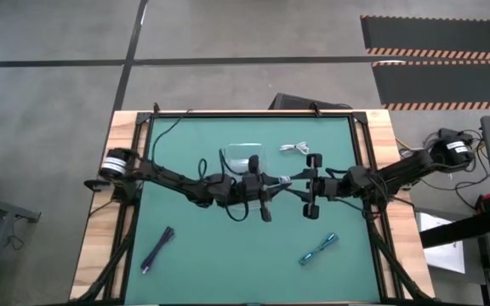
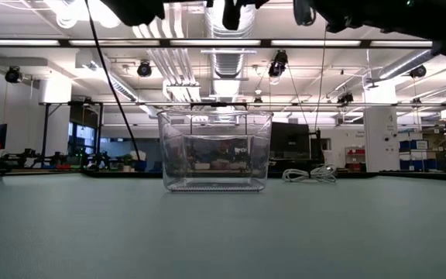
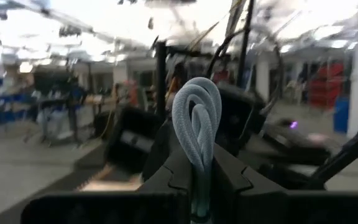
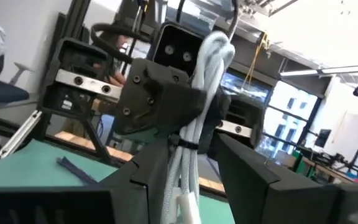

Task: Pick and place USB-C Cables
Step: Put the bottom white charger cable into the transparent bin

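High over the table's middle, my two grippers meet tip to tip. My left gripper (image 1: 276,180) is shut on a white-silver USB-C cable bundle (image 3: 196,118). My right gripper (image 4: 191,186) is open, and its fingers stand on either side of the same bundle's other end (image 4: 185,174). A second white cable (image 1: 294,148) lies on the mat right of the clear tray (image 1: 245,158). A dark purple cable (image 1: 156,249) lies near left and a teal one (image 1: 317,248) near right. My left gripper pinches the white bundle between its two fingers just below its looped end (image 3: 197,155). The fingers reach about level from the table's left and lie along the bundle. The loops (image 3: 196,99) stick out past the fingertips. The bundle is lifted clear of the table.
The clear tray (image 2: 215,151) stands on the green mat just beyond the two grippers. Black frame rails and arm wires run along the mat's left, right and far edges. Open mat lies between the purple and teal cables at the near side.
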